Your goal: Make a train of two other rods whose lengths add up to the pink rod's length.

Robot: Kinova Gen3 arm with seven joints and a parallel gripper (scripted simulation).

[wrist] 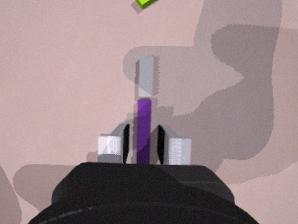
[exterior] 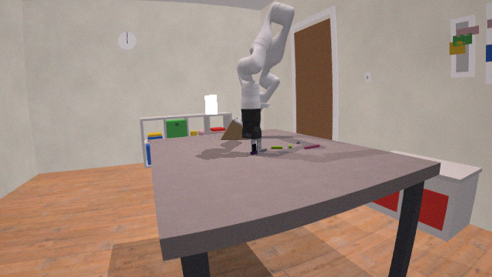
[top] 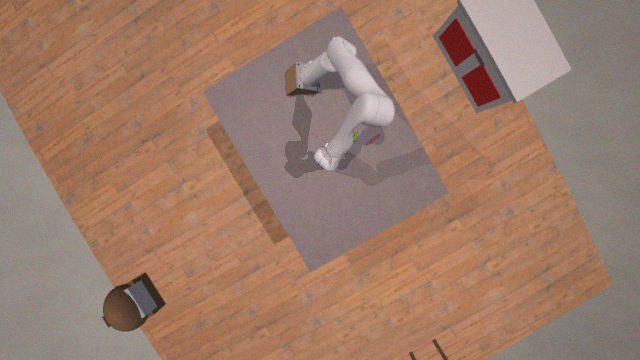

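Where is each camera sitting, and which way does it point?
Top: high overhead, facing down at the grey table; the white jointed arm shows.
Exterior: beyond one table end, looking across it; arm and jaws show.
Wrist: on the arm's end, facing the tabletop past the open jaws.
Exterior and wrist share the flat purple rod.

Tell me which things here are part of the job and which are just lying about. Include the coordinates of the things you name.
Part of the job:
- purple rod [wrist: 143, 131]
- grey rod [wrist: 145, 76]
- pink rod [top: 373, 140] [exterior: 311, 146], the length to match

Just lying about:
- lime rod [top: 355, 136] [exterior: 277, 148]
- wedge-shaped block [top: 291, 80] [exterior: 231, 131]
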